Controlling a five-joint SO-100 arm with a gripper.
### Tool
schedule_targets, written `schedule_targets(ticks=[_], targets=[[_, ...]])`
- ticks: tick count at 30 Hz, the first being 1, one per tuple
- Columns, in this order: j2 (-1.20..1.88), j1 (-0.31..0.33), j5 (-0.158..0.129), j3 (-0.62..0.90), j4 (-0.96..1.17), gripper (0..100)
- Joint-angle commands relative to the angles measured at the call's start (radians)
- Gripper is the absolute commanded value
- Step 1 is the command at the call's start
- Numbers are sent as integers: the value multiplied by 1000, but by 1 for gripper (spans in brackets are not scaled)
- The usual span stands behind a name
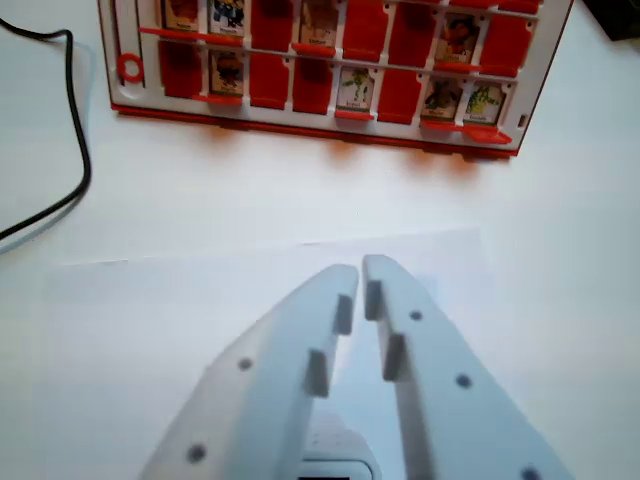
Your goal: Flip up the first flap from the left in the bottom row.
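The white table surface (300, 190) fills most of the wrist view. At its far edge lies the red plastic game board with rows of hinged picture flaps (320, 125), running slightly downhill toward the wrist view's right. The bottom row shows a mix of flaps: some display cartoon portraits, others show plain red. The first flap from the left in the bottom row (182, 70) appears as plain red, so it probably lies flat, although blur prevents certainty. The white moulded plastic gripper (360, 268) occupies the lower centre, well apart from the board, empty, with its two fingers drawn nearly together and only a narrow slit between the tips. A black cable (78, 150) curves along the wrist view's left. Risks: the target sits far to the left of the gripper's line, so a straight advance would reach a middle flap instead; a low approach may push the unfixed board away; a leftward sweep may snag the cable.
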Motion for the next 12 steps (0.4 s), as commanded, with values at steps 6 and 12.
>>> schedule_targets(ticks=[6,12], targets=[[2,21,-20,5,-2,0],[2,-12,-17,-8,-8,0]])
